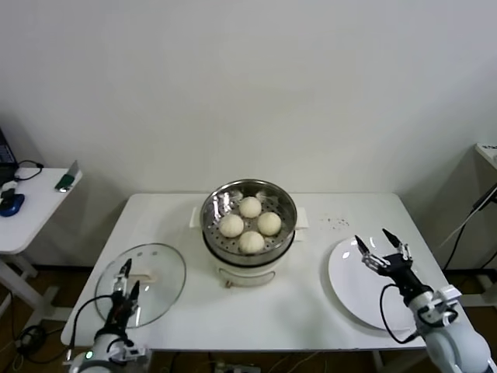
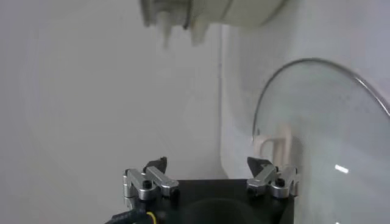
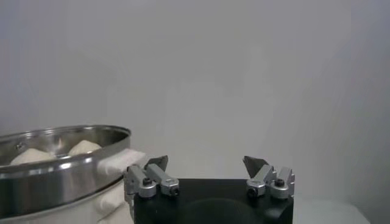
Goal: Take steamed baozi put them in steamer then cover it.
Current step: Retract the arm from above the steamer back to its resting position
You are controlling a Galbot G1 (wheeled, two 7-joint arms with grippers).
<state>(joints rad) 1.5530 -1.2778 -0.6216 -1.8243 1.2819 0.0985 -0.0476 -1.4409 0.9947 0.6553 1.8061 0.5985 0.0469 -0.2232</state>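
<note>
Several cream-white baozi (image 1: 250,224) sit inside the shiny steel steamer (image 1: 215,203) at the middle of the white table; the steamer is uncovered. The round glass lid (image 1: 155,268) lies flat on the table at the left. My left gripper (image 1: 124,278) is open and empty, hovering over the lid, whose white handle (image 2: 274,143) shows just ahead of it in the left wrist view. My right gripper (image 1: 381,246) is open and empty above the white plate (image 1: 349,291) at the right. The right wrist view shows the steamer rim (image 3: 67,137) with two buns (image 3: 82,147).
A side table (image 1: 31,206) with a blue mouse and cables stands at the far left. A white wall runs behind the table. Small dark crumbs (image 1: 335,221) lie right of the steamer. The plate holds nothing.
</note>
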